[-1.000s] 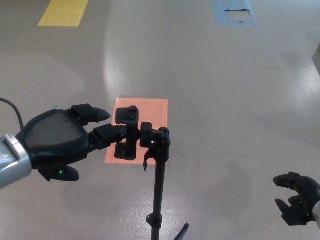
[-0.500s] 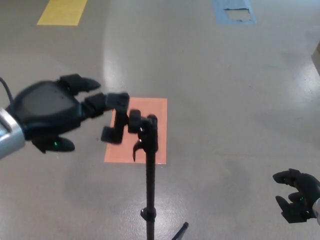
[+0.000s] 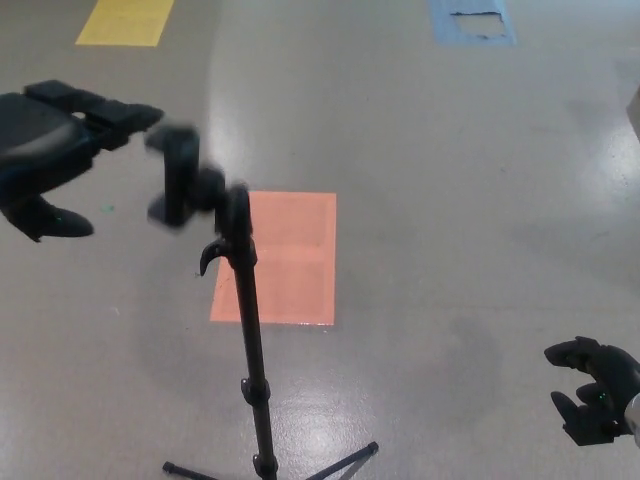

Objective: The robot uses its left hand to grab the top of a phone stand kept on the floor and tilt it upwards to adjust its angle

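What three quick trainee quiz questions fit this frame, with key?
1. True or false: the left robot hand is clamped around the phone stand pole.
2. What colour is the floor patch behind the stand?
3. The right robot hand is: A) on the stand, B) low at the right, holding nothing.

Key: 1 false, it sits beside the blurred clamp; 2 orange; 3 B.

The phone stand [image 3: 247,330] in front of me is a slim black pole on spread tripod legs resting on the grey floor [image 3: 450,200]. It leans toward my left. Its clamp head [image 3: 182,178] sits at the top, motion-blurred, standing roughly upright, with a small lever just below.
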Robot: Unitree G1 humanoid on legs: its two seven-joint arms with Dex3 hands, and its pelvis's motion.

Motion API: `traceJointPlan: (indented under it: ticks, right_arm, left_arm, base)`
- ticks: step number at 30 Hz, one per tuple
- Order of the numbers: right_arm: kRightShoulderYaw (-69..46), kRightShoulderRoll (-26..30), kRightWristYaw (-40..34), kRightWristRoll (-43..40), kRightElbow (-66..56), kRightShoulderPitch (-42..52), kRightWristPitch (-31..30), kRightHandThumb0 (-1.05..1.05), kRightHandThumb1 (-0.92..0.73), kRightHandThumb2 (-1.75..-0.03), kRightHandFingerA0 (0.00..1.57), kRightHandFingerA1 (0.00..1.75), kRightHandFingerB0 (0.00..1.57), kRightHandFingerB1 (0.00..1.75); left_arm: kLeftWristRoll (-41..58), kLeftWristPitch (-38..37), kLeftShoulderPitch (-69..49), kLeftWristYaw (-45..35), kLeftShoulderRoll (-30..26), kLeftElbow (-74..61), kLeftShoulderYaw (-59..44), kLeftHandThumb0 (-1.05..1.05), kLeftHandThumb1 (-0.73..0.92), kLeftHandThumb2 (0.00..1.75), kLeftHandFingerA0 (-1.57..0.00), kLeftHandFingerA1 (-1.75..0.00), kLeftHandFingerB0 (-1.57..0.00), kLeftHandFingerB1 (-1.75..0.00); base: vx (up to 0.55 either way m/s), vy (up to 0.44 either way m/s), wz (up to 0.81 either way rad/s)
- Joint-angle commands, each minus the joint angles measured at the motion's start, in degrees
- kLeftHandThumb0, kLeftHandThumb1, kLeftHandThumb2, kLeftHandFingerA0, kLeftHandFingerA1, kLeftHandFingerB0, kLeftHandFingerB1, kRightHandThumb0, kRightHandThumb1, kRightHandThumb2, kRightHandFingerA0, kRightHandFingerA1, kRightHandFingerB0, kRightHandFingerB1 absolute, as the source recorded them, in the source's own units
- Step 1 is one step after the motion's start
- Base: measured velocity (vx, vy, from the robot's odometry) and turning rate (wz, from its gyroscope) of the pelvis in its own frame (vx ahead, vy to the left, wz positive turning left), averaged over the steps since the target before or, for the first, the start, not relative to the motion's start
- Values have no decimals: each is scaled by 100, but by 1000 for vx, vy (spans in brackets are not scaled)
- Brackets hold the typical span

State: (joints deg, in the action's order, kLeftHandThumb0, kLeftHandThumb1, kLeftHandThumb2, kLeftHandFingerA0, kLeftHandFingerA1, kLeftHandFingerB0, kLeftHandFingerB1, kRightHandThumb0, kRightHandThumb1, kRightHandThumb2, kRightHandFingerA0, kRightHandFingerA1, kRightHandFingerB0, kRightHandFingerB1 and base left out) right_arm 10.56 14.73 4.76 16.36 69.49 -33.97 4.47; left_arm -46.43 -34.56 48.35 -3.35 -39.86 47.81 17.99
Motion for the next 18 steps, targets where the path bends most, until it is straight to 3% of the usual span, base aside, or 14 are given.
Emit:
traceJointPlan:
  ticks: [1,2,3,8,9,17,18]
  right_arm:
    - [11,110,94,42,19,-101,-66,-24,-61,-110,11,51,11,50]
    - [19,112,98,53,23,-116,-69,-24,-61,-110,11,51,11,50]
    - [26,116,101,63,24,-130,-63,-45,-84,-69,26,35,27,33]
    - [36,117,113,80,40,-181,-67,-45,-84,-68,27,34,28,33]
    - [31,115,122,75,42,-183,-61,-44,-85,-68,27,34,28,33]
    - [10,95,153,77,58,-218,-64,-45,-85,-68,27,35,27,32]
    - [1,97,160,70,54,-217,-66,-44,-85,-68,27,34,28,33]
  left_arm:
    - [11,155,177,95,1,468,183,-45,51,68,-12,-32,-3,-21]
    - [41,147,192,78,4,528,192,-45,51,68,-12,-32,-3,-21]
    - [55,140,216,65,7,601,211,-45,51,68,-12,-33,-3,-20]
    - [11,153,314,110,19,848,361,-48,52,67,-14,-33,-6,-22]
    - [4,146,308,115,16,870,382,-29,46,96,0,-47,-2,-51]
    - [11,200,212,286,-8,1077,533,-31,45,96,0,-47,-1,-50]
    - [0,250,190,334,-1,1111,543,-50,58,60,-17,-30,-6,-21]
  base:
    - [0,0,0]
    - [0,0,0]
    - [0,0,0]
    - [0,0,0]
    - [0,0,0]
    - [0,0,0]
    - [0,0,0]
